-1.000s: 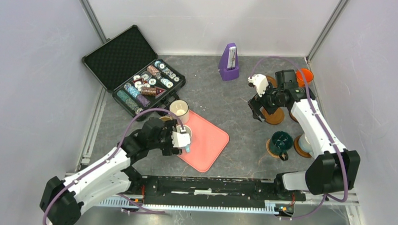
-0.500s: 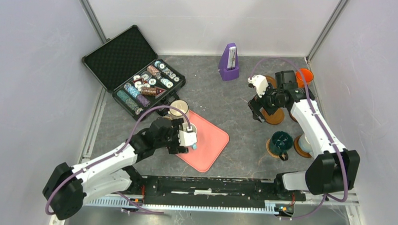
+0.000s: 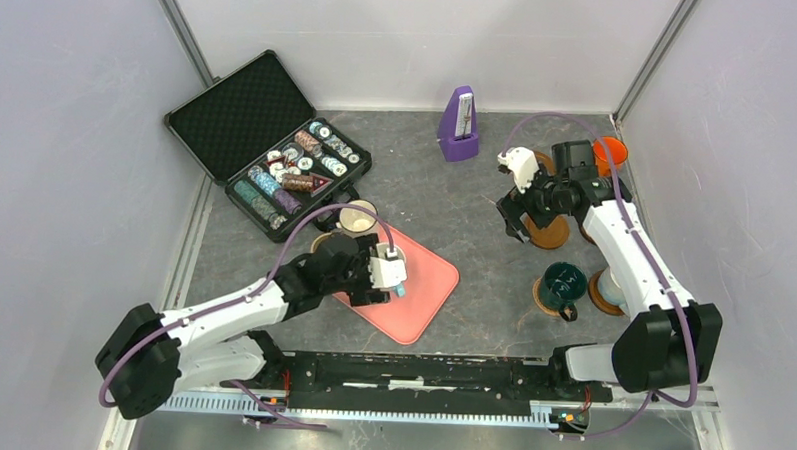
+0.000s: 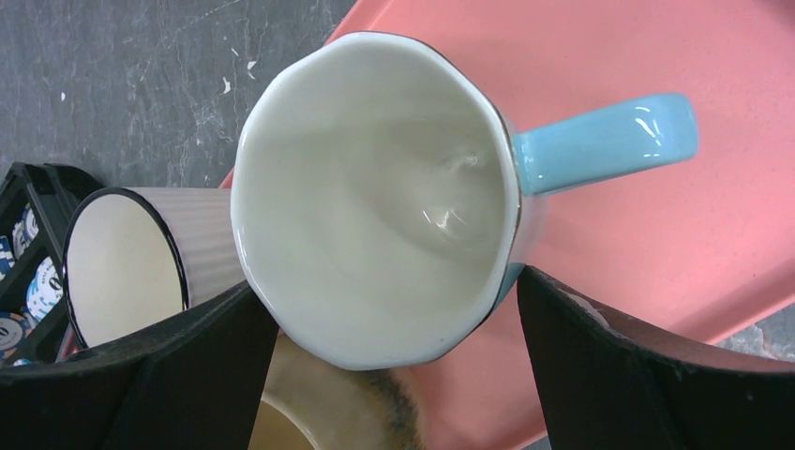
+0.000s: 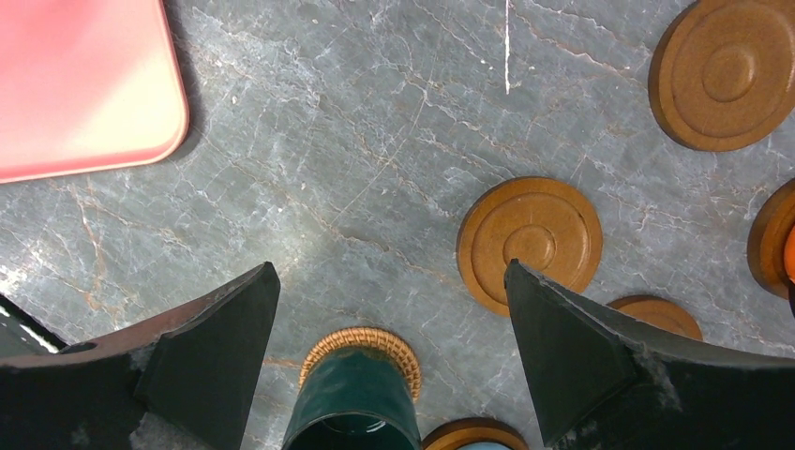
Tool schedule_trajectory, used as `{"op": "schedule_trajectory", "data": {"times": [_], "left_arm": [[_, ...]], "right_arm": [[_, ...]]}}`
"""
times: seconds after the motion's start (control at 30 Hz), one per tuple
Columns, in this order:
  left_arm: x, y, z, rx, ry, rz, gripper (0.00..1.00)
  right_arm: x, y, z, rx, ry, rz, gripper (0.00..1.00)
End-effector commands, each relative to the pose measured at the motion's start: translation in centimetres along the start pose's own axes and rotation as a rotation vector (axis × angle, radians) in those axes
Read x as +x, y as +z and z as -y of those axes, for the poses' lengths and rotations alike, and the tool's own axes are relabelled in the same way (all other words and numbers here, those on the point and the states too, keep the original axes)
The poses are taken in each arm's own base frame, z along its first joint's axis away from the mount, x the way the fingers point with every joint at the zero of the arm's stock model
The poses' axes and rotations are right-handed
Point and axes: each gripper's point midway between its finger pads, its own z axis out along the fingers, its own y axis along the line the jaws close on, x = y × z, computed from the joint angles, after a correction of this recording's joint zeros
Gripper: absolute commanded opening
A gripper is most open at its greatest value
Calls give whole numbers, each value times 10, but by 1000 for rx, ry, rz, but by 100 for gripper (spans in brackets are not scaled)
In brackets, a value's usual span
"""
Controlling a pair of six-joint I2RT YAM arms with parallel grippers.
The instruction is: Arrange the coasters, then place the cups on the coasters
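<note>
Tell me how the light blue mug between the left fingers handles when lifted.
The light blue mug looks glazed and glossy: probably rigid, breakable, slippery against the left gripper. It spans nearly the whole gap, so grip margin seems thin. Its side handle likely shifts weight off-centre.

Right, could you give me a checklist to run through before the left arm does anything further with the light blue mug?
1. The left gripper has a finger on either side of the light blue mug: ok.
2. Grip closed firmly on that mug: cannot tell.
3. Clearance from the white dark-rimmed mug close beside it: cannot tell.
4. The right gripper is open and empty: ok.
5. A bare coaster lies free to take a cup: ok.
6. All cups on coasters: not ok; these two mugs are at the pink tray, away from the coasters.
</note>
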Motion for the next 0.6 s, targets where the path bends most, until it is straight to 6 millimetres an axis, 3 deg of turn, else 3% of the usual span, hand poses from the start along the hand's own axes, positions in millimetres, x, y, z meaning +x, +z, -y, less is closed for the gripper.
{"op": "schedule_trajectory", "data": {"times": [0.0, 0.13, 0.33, 0.57], "left_arm": [[-29, -3, -28, -100, -90, 62, 100], [-31, -15, -39, -141, -127, 26, 100], [-16, -48, -25, -80, -106, -55, 100], [-6, -106, -56, -268, -298, -91, 100]], "right_arm": [[-14, 1, -7, -17, 28, 66, 98], [-25, 10, -35, -96, 15, 95, 98], [-33, 26, -97, -247, -64, 84, 97], [-49, 43, -165, -350, -123, 70, 98]]}}
